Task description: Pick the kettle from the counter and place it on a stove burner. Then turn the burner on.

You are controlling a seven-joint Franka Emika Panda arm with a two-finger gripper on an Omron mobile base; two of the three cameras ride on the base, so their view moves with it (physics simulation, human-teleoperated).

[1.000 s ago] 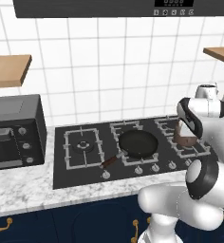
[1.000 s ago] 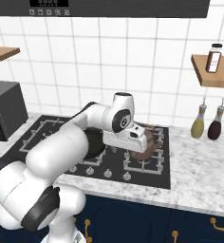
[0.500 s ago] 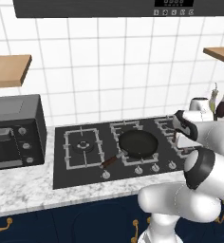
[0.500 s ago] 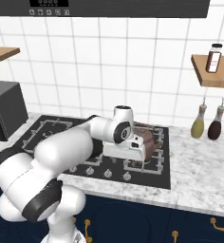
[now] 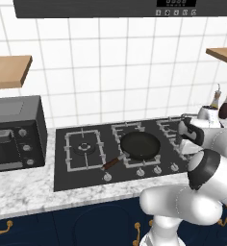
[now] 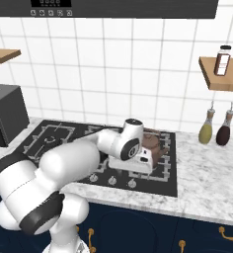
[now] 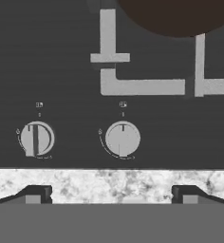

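Hand view, looking down on the front strip of the black cooktop (image 7: 61,95): two silver knobs, left knob (image 7: 35,138) and right knob (image 7: 122,138), sit side by side just behind the cooktop's front edge; a band of speckled marble counter (image 7: 109,182) runs below that edge at 6 o'clock. Gripper (image 7: 111,195) has its two dark fingertips (image 7: 35,193) spread wide, nothing between them, both over the counter strip, the two knobs just beyond them. Left knob's ridge stands vertical; right knob shows a thin pointer mark at 12 o'clock. Small marks are printed above each knob, too blurred to read. Grate bars (image 7: 142,85) lie at 12 o'clock from the right knob, and the dark round underside of the kettle (image 7: 180,16) cuts in at 1 o'clock, resting on the grate. Right base view: copper kettle (image 6: 150,142) sits on the right-hand stove burner (image 6: 160,153), directly behind the hand; bare marble to its right, then two slim bottles (image 6: 214,127) against the tile wall at 3 o'clock, a jar (image 6: 222,60) on the wood shelf above. Left base view: frying pan (image 5: 140,145) on the middle burner, brown handle pointing to 8 o'clock; left burner (image 5: 82,148) bare; toaster oven (image 5: 14,132) on the counter at 9 o'clock. Hood display at top unreadable.
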